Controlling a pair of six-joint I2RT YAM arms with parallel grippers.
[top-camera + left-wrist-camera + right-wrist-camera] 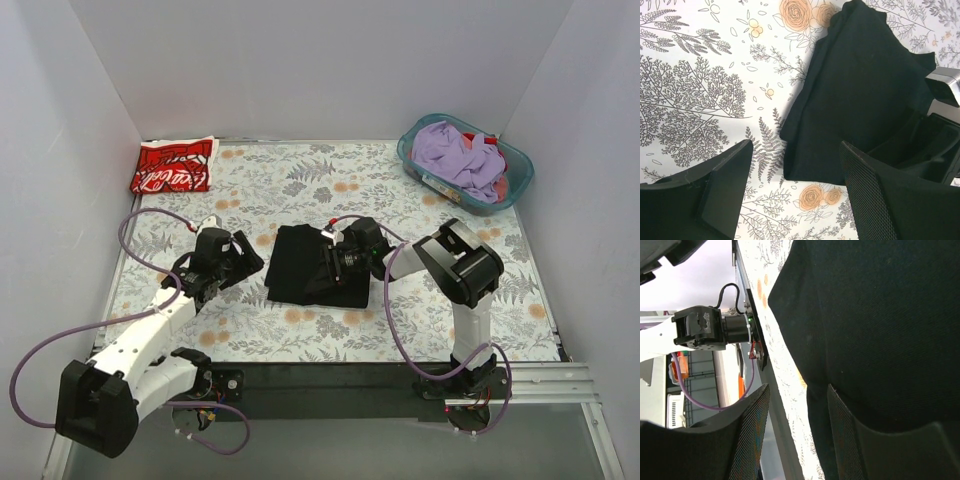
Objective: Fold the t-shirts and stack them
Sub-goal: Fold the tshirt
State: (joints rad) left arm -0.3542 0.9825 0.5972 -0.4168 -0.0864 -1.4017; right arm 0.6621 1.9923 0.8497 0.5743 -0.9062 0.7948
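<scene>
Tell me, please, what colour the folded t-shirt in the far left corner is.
The t-shirt is red with white print, clearest in the top external view.

white-and-black jointed arms (150, 335), looping purple cables (388, 305), black gripper fingers (875, 200) with mesh-textured inner faces

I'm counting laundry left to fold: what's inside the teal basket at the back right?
A crumpled lilac garment fills the basket; a red scrap shows at its far edge. Anything beneath is covered.

Folded t-shirt (305, 265) lay mid-table (420, 330), left gripper (250, 262) just left, right gripper (335, 262) at its right. Second t-shirt (173, 166) occupied the far-left corner. Basket (515, 190), holding clothes (455, 155), stood far right.
</scene>
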